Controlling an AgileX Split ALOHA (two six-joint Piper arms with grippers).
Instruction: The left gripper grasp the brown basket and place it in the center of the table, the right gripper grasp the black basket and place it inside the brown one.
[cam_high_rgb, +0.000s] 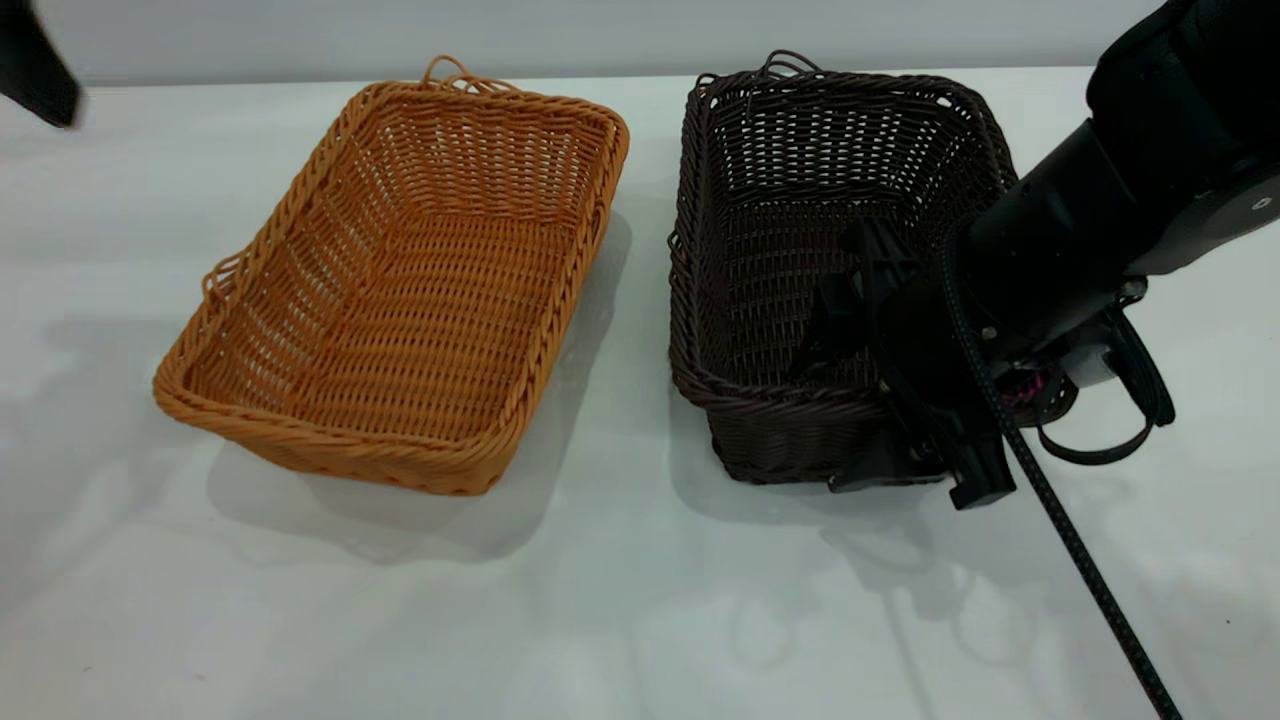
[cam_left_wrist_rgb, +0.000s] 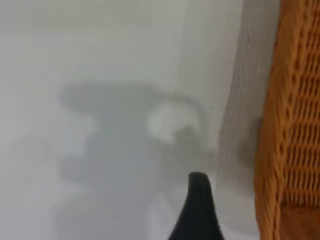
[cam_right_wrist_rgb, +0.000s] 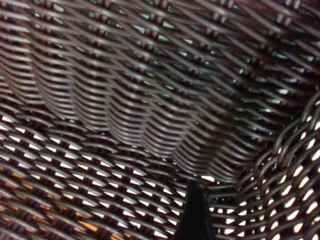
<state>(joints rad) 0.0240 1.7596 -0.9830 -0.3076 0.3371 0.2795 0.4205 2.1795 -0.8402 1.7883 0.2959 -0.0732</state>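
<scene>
Right claw (cam_high_rgb: 868, 400) straddles the black basket's (cam_high_rgb: 800, 200) near rim, one finger inside, one outside; grip unclear.

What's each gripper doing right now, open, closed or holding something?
Left gripper: cannot be told, beside the brown basket.
Right gripper: straddles black basket rim; closure unclear.
</scene>
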